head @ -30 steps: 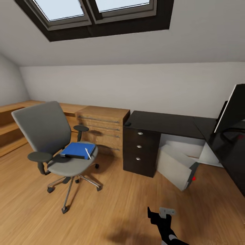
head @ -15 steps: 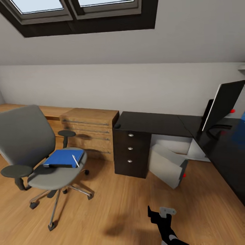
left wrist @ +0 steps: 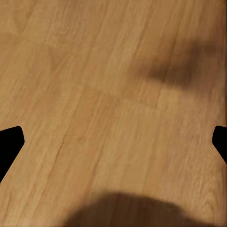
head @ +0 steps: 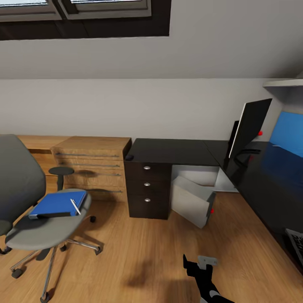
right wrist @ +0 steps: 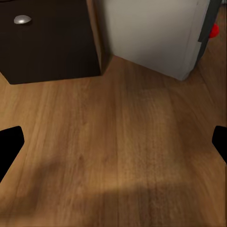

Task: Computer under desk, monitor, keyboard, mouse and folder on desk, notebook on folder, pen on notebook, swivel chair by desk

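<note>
Two sets of jaws are hanging empty over bare floor, with the folder waiting off to the left.

Both the left gripper and the right gripper are showing dark fingertips at opposite edges of their wrist views, so the jaws are standing spread wide and holding nothing. The right gripper is pointing toward the desk drawers and the tilted computer beneath it. The folder is lying flat on the swivel chair seat, well apart from both grippers and to the robot's left, its long axis running toward the chair back, with the pen resting across its near end. The left arm is probably nearer. The monitor is standing on the desk at right.
</note>
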Available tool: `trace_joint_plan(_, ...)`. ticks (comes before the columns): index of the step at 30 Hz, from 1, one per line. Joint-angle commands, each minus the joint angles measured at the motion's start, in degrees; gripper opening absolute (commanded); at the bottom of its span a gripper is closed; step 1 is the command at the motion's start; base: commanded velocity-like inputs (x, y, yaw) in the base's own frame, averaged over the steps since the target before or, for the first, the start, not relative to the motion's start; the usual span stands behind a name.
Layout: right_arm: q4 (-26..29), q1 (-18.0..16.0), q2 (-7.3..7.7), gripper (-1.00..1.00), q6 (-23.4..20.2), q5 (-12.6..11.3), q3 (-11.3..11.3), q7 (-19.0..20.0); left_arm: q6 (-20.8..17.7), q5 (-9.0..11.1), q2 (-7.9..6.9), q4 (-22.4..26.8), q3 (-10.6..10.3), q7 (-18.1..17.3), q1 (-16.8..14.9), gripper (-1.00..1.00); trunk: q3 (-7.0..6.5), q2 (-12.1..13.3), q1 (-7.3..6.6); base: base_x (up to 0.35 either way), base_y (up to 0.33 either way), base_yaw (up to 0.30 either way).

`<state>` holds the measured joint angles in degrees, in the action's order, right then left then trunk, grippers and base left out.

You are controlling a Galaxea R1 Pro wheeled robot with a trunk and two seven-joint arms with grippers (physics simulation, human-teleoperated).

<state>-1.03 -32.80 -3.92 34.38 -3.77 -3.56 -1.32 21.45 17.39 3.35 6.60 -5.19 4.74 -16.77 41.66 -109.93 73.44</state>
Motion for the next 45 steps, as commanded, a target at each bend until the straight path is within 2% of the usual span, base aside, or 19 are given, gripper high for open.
trace_joint_plan(1,-0.1,-0.1,-0.03,1.00,0.2,-0.1,-0.3,0.1,0.2,0.3,-0.01,0.0,-0.5,0.4,0.0,1.00,0.06,0.0,0.01,0.173,0.142,-0.257)
trace_joint_plan(17,-0.1,-0.1,-0.11,1.00,0.2,-0.1,-0.3,0.1,0.2,0.3,-0.01,0.0,-0.5,0.4,0.0,1.00,0.06,0.0,0.01,0.226,0.079,-0.232)
trace_joint_plan(35,-0.1,0.3,0.18,1.00,0.2,-0.1,-0.4,0.1,0.3,0.0,0.09,-0.1,-0.6,0.4,0.0,1.00,0.06,0.0,0.01,0.139,0.029,-0.016)
trace_joint_plan(39,-0.1,0.8,0.75,1.00,0.3,-0.1,-0.4,0.1,0.4,0.0,0.22,0.0,-0.7,0.4,0.0,1.00,0.06,0.0,0.01,0.016,0.000,0.000)
trace_joint_plan(45,-0.1,1.1,0.98,1.00,0.4,-0.1,-0.4,0.1,0.4,0.1,0.25,0.0,-0.7,0.6,0.0,1.00,1.13,-2.4,1.33,0.003,0.000,0.000)
